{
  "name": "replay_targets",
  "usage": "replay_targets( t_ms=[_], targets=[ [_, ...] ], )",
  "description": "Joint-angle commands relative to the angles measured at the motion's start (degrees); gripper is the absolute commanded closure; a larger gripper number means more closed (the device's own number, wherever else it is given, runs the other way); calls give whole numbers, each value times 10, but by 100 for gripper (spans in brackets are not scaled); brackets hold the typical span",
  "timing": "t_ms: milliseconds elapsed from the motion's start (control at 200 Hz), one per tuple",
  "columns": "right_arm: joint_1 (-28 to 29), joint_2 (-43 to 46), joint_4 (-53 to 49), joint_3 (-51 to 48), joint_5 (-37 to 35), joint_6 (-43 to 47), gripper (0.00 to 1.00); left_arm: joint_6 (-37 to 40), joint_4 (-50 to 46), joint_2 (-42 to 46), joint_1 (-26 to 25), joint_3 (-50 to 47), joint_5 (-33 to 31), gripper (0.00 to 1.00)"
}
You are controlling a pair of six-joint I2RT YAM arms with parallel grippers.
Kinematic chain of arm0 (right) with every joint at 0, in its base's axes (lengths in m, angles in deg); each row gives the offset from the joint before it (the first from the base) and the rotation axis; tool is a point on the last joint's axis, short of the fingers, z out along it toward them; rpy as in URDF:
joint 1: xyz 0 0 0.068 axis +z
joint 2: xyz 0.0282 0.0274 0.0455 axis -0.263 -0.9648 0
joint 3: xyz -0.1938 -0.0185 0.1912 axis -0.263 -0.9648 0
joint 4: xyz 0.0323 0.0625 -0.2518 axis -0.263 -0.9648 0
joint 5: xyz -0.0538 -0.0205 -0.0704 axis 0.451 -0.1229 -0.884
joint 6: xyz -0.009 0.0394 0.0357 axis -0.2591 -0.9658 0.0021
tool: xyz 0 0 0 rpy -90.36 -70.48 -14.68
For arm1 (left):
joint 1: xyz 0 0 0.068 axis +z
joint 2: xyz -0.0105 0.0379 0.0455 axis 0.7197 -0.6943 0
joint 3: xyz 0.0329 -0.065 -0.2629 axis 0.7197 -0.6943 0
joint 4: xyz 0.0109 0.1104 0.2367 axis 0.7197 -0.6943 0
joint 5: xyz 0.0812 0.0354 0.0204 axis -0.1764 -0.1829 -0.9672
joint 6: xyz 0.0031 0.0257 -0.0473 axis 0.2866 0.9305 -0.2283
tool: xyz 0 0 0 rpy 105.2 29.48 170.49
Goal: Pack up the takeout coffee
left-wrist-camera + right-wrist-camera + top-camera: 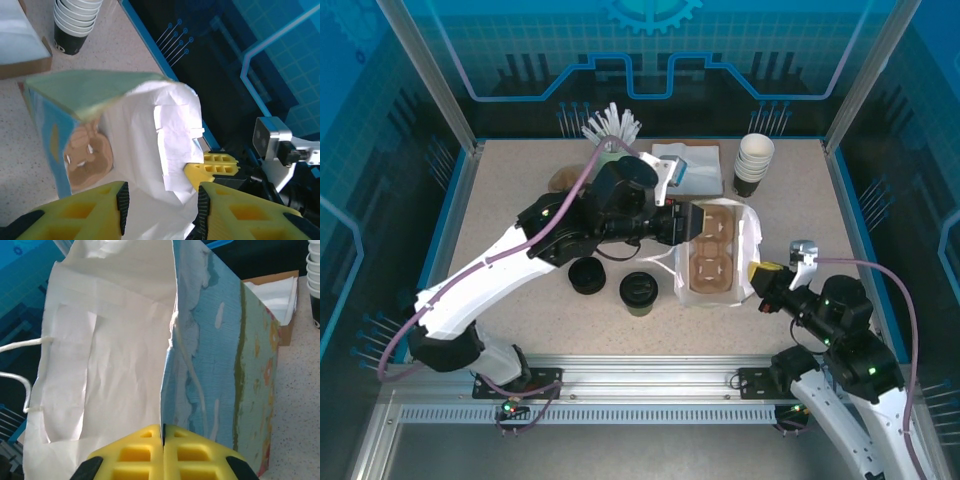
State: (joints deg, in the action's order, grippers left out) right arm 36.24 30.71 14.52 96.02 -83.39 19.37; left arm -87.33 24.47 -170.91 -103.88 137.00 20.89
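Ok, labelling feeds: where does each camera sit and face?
Top external: high behind the robot, looking down on the table; left arm, right arm show.
Left wrist: on the left arm, facing the paper bag; open left gripper below.
Right wrist: facing the bag's wall; right gripper shut on it.
Shared: wrist views both show the bag and cup stack.
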Motion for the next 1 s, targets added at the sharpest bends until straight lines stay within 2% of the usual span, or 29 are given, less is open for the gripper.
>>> replay_targets(
  t_ms=[0, 375, 515, 615, 996],
  targets=[
    [7, 23, 34, -13, 14, 3, 100, 32, 40, 18, 5, -33, -20, 57],
    [7, 14, 41, -15, 25, -11, 100, 60, 56, 54, 6, -79, -29, 56],
    [7, -10, 13, 10, -10, -46, 100, 64, 48, 55, 9, -80, -43, 55],
    [7, -46, -22, 45, -39, -83, 100, 62, 47, 57, 11, -83, -46, 55],
    [0, -208, -83, 172, -3, -156, 100, 40, 18, 62, 24, -100, -60, 52]
  ],
)
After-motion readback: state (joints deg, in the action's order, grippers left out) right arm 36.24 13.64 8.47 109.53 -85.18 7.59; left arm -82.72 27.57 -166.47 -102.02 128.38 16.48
